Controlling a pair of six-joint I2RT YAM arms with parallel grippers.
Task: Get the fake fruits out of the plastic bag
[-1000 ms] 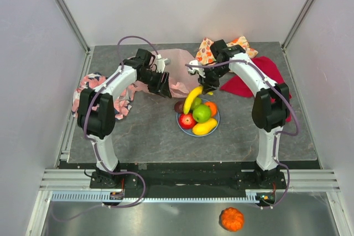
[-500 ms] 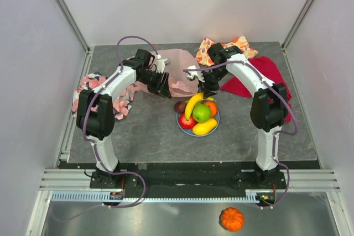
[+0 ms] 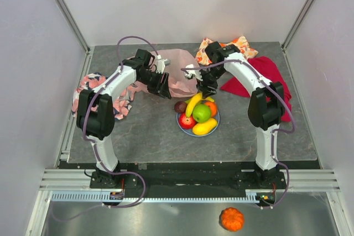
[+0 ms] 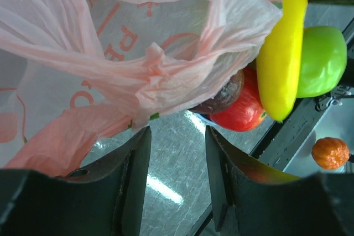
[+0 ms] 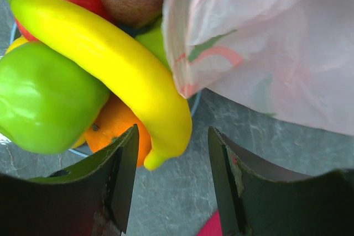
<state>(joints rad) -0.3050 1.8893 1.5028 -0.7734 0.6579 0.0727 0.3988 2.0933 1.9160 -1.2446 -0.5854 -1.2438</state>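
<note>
The pink plastic bag lies crumpled at the back centre of the table, shown close up in the wrist views. On the blue plate sit fake fruits: a yellow banana across the top, a green apple, a red apple, an orange and another yellow fruit. A dark purple fruit rests at the plate's left edge. My right gripper is open just above the banana's tip. My left gripper is open beside the bag's near edge, nothing between its fingers.
A fruit-print orange cloth and a red cloth lie at the back right. A pink-and-black patterned cloth is at the left edge. A small orange pumpkin sits on the metal shelf in front of the table.
My right gripper has opened and let the banana go; the banana now lies on the fruit pile. The right arm shifted slightly left. The left arm has not moved.
</note>
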